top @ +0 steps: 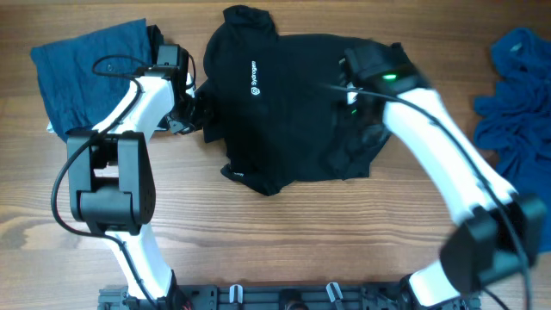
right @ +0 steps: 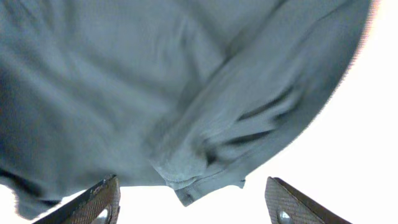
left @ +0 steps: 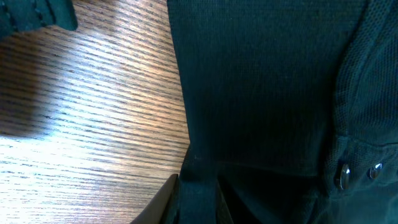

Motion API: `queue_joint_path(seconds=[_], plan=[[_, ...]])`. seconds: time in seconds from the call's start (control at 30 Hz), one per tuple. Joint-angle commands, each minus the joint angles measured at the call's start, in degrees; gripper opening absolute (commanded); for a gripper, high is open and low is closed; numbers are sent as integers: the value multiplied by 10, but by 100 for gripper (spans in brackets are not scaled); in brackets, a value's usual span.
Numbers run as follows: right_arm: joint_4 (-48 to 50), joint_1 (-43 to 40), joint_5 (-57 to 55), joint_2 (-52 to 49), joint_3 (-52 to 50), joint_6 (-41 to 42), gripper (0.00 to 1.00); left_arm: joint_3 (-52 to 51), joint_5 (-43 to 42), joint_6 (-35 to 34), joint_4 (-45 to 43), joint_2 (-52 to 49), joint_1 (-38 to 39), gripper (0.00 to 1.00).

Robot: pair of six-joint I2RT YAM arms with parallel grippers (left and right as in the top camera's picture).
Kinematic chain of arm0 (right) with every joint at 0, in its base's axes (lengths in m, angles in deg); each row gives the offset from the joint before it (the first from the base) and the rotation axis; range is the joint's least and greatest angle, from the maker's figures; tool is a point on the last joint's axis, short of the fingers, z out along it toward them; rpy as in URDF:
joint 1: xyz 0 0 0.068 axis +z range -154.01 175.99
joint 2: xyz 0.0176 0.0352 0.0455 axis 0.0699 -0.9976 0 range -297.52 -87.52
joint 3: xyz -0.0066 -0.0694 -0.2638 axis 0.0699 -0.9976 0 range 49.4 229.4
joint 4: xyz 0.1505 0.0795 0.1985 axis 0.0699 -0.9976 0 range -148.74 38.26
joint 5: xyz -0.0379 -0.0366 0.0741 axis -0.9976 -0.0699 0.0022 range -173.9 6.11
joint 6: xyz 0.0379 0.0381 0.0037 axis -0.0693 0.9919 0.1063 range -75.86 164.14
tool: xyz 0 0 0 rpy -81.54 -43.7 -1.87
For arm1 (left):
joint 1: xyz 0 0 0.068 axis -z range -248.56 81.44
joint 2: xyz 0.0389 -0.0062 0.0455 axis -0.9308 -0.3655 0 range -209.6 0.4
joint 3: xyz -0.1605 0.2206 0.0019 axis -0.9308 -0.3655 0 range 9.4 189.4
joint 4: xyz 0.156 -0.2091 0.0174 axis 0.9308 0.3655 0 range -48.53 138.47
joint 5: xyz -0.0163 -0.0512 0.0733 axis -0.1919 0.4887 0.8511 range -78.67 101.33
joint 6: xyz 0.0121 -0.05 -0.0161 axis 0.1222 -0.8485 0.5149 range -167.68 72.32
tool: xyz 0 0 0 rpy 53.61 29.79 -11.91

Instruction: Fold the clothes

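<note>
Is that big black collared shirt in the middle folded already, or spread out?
Mostly spread out. The black polo shirt lies mostly flat with its right side bunched up, not neatly squared.

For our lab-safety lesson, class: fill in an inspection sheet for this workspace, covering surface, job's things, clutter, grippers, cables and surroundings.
Surface: wooden table, wood grain showing.
Job's things: black polo shirt spread at centre, logo up; left blue garment lying fairly flat; right blue garment crumpled at the edge.
Clutter: nothing seen.
Grippers: left gripper at the shirt's left edge, opening unclear; right gripper open over the shirt's bottom hem.
Cables: black cable looped at the left arm; second cable along the right arm.
Surroundings: black rail at the near edge.
</note>
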Motion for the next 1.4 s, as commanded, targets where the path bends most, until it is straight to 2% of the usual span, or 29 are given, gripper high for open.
queue_joint_path(seconds=[0.0, 0.07, 0.17, 0.23, 0.37, 0.5, 0.6, 0.73, 0.87, 1.1, 1.37], plan=[[-28, -42, 71, 34, 11, 58, 61, 4, -5, -5, -2, -5, 3, 19], [-40, -47, 119, 31, 1, 61, 57, 4, -5, -5, -2, -5, 3, 19], [-38, -42, 125, 30, -46, 120, 43, 4, -5, -5, -3, -5, 2, 20], [-15, -42, 129, 30, -86, 135, 42, 4, -5, -5, -2, -5, 2, 20], [51, -42, 199, 30, -169, 139, 51, 4, -5, -5, -2, -5, 3, 20], [73, -42, 204, 30, -216, 227, 57, 4, -5, -5, -2, -5, 3, 20], [72, -42, 194, 30, -221, 276, 60, 4, -5, -5, -1, -5, 3, 20], [101, -42, 194, 30, -256, 333, 58, 4, -5, -5, 1, -5, 3, 20], [173, -42, 200, 30, -306, 346, 55, 4, -5, -6, 1, -5, 3, 20], [206, -42, 200, 30, -311, 345, 56, 4, -7, -6, 1, -5, 3, 20], [262, -42, 144, 30, -312, 329, 56, 4, -7, -6, 1, -5, 3, 20]])
